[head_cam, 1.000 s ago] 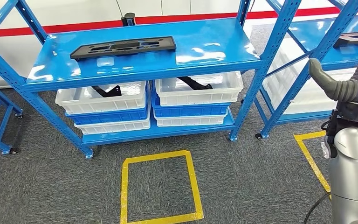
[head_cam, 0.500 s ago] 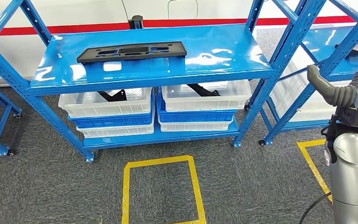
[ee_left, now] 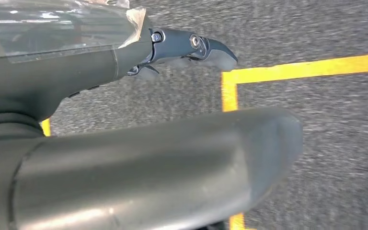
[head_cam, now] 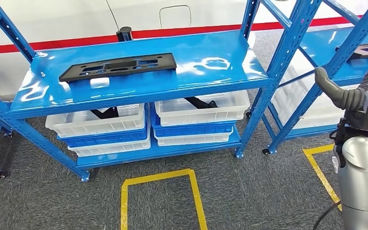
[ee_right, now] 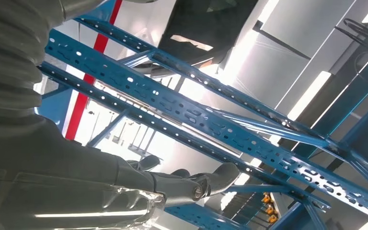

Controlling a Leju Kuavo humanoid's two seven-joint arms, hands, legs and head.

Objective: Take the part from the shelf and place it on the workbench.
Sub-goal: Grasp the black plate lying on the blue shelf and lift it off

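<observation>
A flat black part (head_cam: 120, 67) with several cut-outs lies on the top level of the blue shelf (head_cam: 211, 67), toward its left side. My right hand (head_cam: 359, 91) is raised at the right of the head view, far from that part and holding nothing. Its fingers (ee_right: 211, 179) are spread in front of blue shelf beams. My left hand (ee_left: 182, 45) hangs over grey carpet, fingers extended and holding nothing.
White and blue bins (head_cam: 206, 112) fill the lower level, some holding black parts. A second blue shelf (head_cam: 335, 38) on the right carries another black part (head_cam: 366, 49). A yellow taped square (head_cam: 160, 191) marks the carpet in front. A white wall with a red stripe stands behind.
The whole picture has shifted, so the camera has moved: the shelf now sits further left and a little lower. My right hand stays raised in the same pose.
</observation>
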